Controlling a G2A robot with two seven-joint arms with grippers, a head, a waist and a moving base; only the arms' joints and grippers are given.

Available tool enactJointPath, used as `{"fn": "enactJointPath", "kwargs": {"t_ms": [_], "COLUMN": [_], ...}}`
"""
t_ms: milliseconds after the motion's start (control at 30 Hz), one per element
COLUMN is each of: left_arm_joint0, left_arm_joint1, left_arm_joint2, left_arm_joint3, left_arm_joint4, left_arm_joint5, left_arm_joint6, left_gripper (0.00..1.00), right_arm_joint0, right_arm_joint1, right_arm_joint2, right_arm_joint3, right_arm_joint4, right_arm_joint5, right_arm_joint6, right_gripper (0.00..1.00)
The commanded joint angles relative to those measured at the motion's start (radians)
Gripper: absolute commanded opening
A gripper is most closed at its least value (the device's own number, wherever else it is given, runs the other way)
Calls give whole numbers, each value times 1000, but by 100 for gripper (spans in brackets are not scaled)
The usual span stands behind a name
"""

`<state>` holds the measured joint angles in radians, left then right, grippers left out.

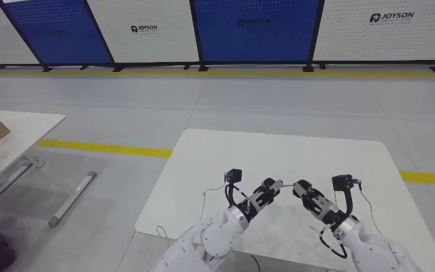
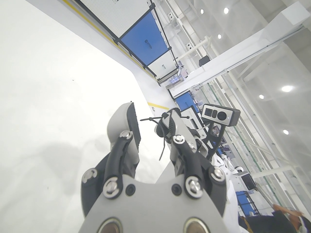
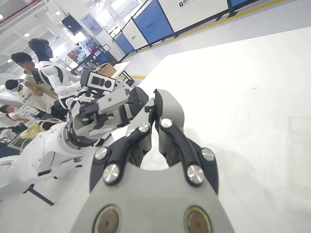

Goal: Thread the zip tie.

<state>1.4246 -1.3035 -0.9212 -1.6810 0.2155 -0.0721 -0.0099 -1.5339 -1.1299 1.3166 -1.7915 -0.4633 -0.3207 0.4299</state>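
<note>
**Left gripper** (image 2: 150,113): jaws partly open and closing, holding nothing. It is raised over the white table (image 1: 285,146), nose to nose with the right gripper.

**Zip tie** (image 2: 151,118): a thin black strand. It lies in the gap between the left gripper's fingers and touches neither pad. One end points out sideways, and a longer length curves down below the fingertips. Its small black head juts out just beside the right gripper's fingertips.

**Right gripper** (image 3: 154,99): fingers pressed together and clamped on the zip tie near the head. The strand runs from there toward the left gripper.

**Step in hand**: judged as the presentation stage. The right gripper offers the tie, and the left is placed to take the free tail. Whether the tail has already entered the head cannot be told; the strand is too fine.

**Next move calls for:**
- Closing the left gripper's fingers on the tail close to its tip, so that little unsupported length is left to flex.
- Lining the tip up with the slot in the head — a small target, so fine alignment between the two grippers is needed.
- Keeping the right gripper's hold firm while the tail is fed.

**Writing**: the white partition panels (image 1: 143,30) beyond the grippers carry a dark logo with a wordmark. The blue panels (image 1: 258,27) carry the same mark, fainter.
</note>
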Motion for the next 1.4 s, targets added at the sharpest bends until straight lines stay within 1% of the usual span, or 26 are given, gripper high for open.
{"fn": "enactJointPath", "kwargs": {"t_ms": [0,167,367,433,467,500,767,900,967,1367], "left_arm_joint0": [-1,-4,-6,-5,-4,-2,7,6,6,11], "left_arm_joint1": [0,0,-3,-3,-3,-2,1,0,-1,0], "left_arm_joint2": [1,3,7,8,8,7,8,7,6,6], "left_arm_joint3": [0,2,-1,-4,-5,-8,-12,-9,-9,-14], "left_arm_joint4": [5,19,18,19,22,25,49,49,48,44], "left_arm_joint5": [3,20,28,31,33,33,42,45,44,33], "left_arm_joint6": [3,-6,-1,-3,-4,-5,-18,-12,-10,-20], "left_gripper": [0,0,0,17,24,27,23,12,0,0], "right_arm_joint0": [-1,-5,-11,-13,-14,-15,-18,-23,-25,-26], "right_arm_joint1": [0,1,3,3,3,3,4,4,5,5], "right_arm_joint2": [0,6,11,11,11,10,7,8,8,3], "right_arm_joint3": [1,-1,-10,-12,-13,-14,-16,-20,-21,-22], "right_arm_joint4": [2,3,-2,-10,-13,-16,-26,-27,-29,-27], "right_arm_joint5": [-1,-3,-3,0,2,4,7,3,2,-2], "right_arm_joint6": [-4,-10,-11,-12,-14,-15,-24,-26,-27,-28], "right_gripper": [0,0,0,0,0,0,0,0,0,0]}}
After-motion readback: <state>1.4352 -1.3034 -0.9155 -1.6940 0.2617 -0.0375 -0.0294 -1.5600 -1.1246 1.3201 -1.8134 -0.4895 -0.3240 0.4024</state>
